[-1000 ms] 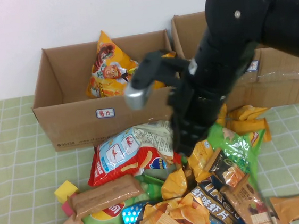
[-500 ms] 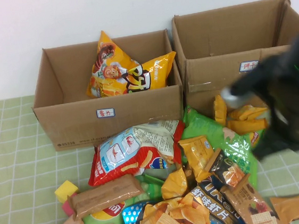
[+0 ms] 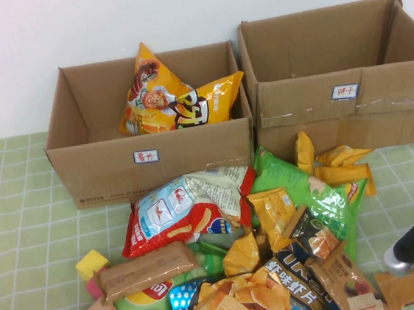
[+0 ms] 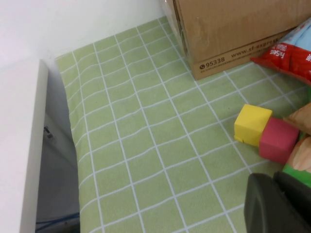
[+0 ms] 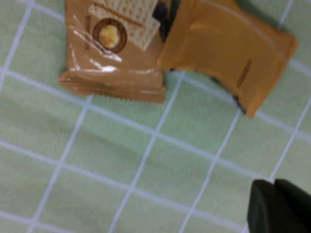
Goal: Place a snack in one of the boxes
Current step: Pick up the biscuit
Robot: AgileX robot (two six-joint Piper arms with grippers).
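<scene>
you have green checked cloth (image 3: 21,219) bare at the frame's left; snacks (image 3: 232,256) heaped centre-bottom before two boxes (image 3: 145,132); right gripper (image 5: 279,206) pressed together, lower right over cloth; left gripper (image 4: 279,204) closed short of the yellow block (image 4: 251,124).

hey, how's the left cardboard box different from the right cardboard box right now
The left cardboard box holds an orange snack bag leaning against its back wall; the right cardboard box shows no snacks inside. The left box's front looks smooth, while the right box's front is creased and taped. Both are open brown cartons with a small white label, side by side behind the snack pile. Neither gripper is over either box.
</scene>
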